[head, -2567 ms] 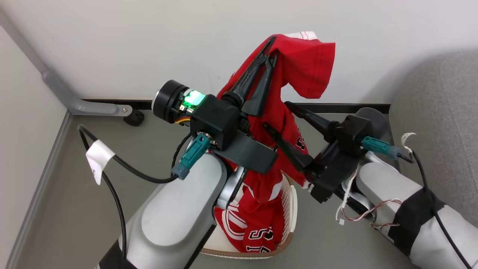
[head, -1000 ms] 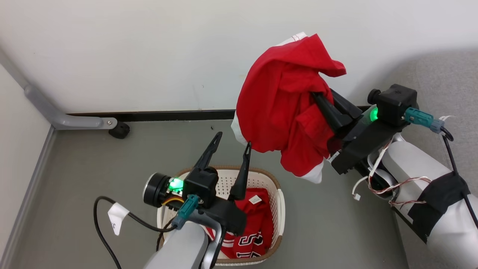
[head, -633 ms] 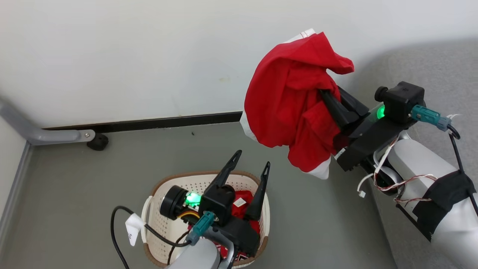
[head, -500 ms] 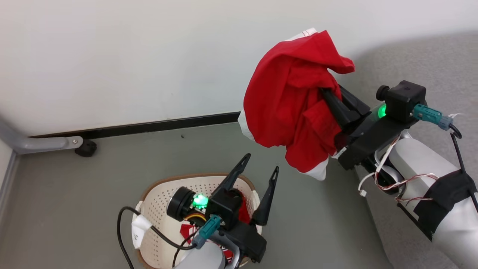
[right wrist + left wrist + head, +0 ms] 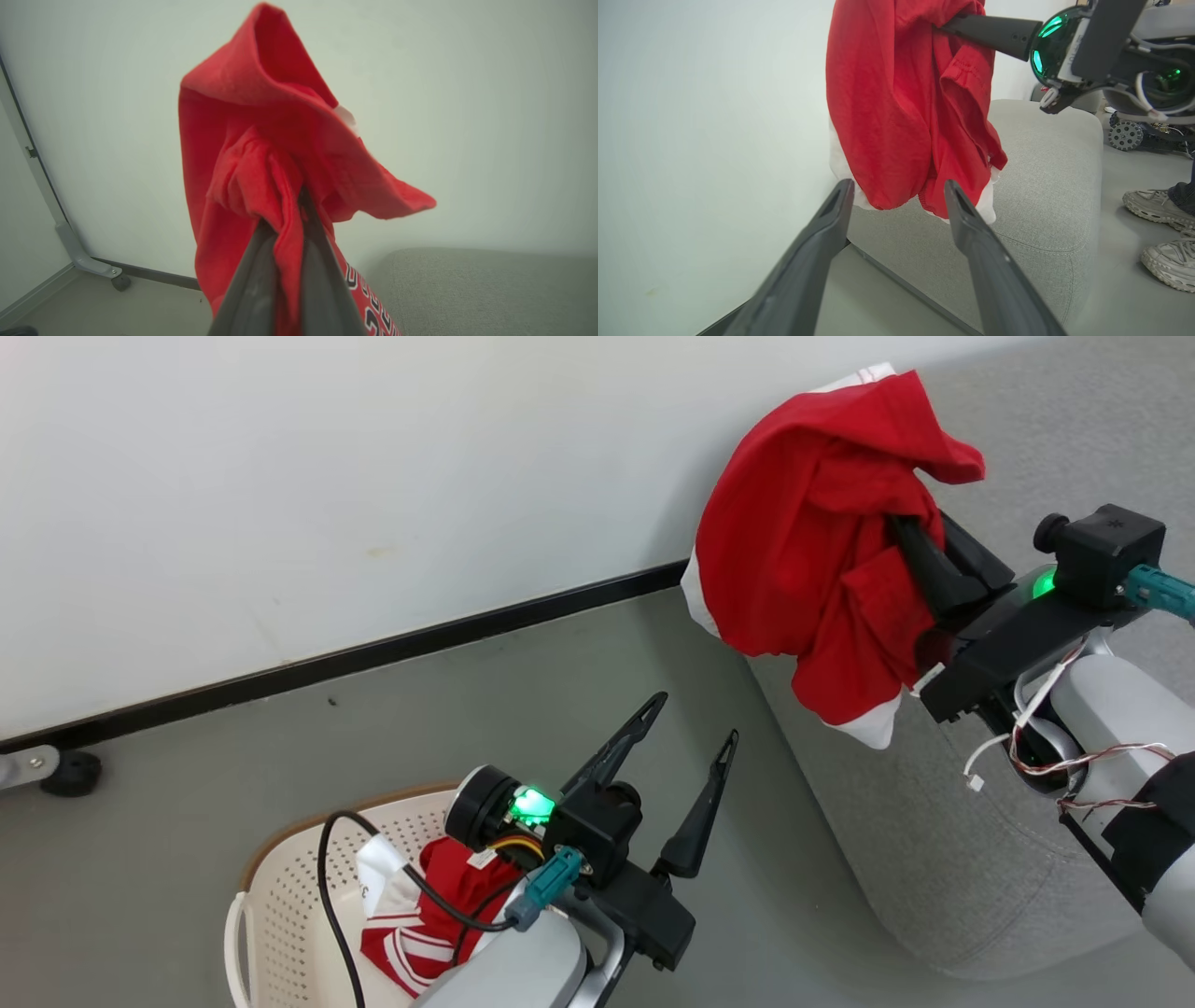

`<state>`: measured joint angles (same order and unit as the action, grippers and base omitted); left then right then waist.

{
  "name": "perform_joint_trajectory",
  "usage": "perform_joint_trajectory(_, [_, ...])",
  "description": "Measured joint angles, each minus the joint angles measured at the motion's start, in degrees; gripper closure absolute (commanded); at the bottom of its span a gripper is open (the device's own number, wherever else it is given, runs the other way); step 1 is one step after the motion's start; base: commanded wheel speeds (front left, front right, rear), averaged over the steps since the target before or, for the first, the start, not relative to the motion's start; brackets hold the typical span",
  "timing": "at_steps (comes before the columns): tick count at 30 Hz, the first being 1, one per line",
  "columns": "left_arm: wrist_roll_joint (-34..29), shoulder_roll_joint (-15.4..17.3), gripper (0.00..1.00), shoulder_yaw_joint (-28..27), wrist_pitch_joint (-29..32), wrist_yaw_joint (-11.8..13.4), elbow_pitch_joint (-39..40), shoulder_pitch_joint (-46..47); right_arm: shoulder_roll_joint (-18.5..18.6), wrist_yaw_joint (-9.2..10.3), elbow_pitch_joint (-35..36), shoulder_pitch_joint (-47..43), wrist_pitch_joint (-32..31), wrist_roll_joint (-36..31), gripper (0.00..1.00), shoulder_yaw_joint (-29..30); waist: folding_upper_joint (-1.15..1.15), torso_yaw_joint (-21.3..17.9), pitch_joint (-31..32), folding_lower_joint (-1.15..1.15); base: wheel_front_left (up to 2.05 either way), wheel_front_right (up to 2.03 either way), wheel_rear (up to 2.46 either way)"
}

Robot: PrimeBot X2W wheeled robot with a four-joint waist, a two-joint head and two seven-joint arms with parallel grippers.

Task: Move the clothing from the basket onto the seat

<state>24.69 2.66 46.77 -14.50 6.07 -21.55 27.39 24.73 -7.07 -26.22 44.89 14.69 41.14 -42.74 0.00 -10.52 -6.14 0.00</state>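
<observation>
Red crumpled sports jersey [image 5: 803, 551] hangs clamped in my right hand [image 5: 904, 527] at 1 o'clock, over the edge of the light-grey upholstered seat [image 5: 934, 859]. My left hand [image 5: 697, 716]: spread, empty, near the cream perforated plastic basket [image 5: 280, 896] at 7 o'clock. Risk: if I release here, cloth slides floorward.

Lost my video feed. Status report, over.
Right pincer shut on red jersey above sofa cushion. Left pincer open, empty. Second jersey in basket. Person's feet nearby.

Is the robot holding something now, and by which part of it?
Right jaws pinch the red jersey by a bunched fold; left jaws are open, empty.
</observation>
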Motion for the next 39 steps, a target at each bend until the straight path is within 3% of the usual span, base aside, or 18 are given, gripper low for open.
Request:
perform_joint_trajectory(25, [5.2,0.1,0.0,5.7,0.0,0.6,-2.5,5.4,2.9,0.0,-2.0,0.6,0.0,1.7,1.0,6.2,0.0,-16.3,-3.4,0.0,0.0,0.0,0.0])
perform_joint_trajectory(39, [8.0,0.5,0.0,10.5,0.0,1.0,-2.0,5.3,12.1,0.0,-4.3,1.9,0.0,2.8,1.0,16.0,0.0,-18.2,-7.9,0.0,0.0,0.0,0.0])
